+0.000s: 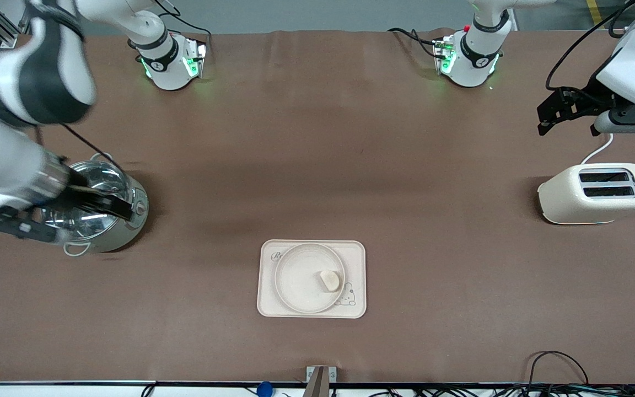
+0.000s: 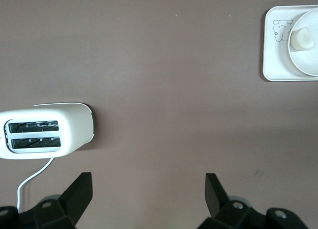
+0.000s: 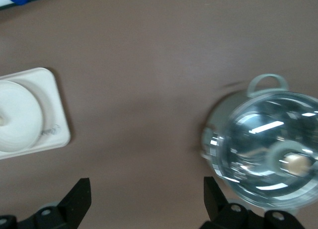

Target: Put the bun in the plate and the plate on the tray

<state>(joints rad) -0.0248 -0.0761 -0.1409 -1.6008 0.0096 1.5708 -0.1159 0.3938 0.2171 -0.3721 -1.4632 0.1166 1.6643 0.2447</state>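
The bun lies on the plate, toward the rim nearest the left arm's end. The plate sits on the tray, which lies in the middle of the table near the front camera. My left gripper is open and empty, up in the air beside the toaster. Its wrist view shows the tray, plate and bun far off. My right gripper is open and empty, up in the air by the pot. Its wrist view shows the tray and plate.
A cream toaster with a white cord stands at the left arm's end; it also shows in the left wrist view. A steel pot with a glass lid stands at the right arm's end and shows in the right wrist view.
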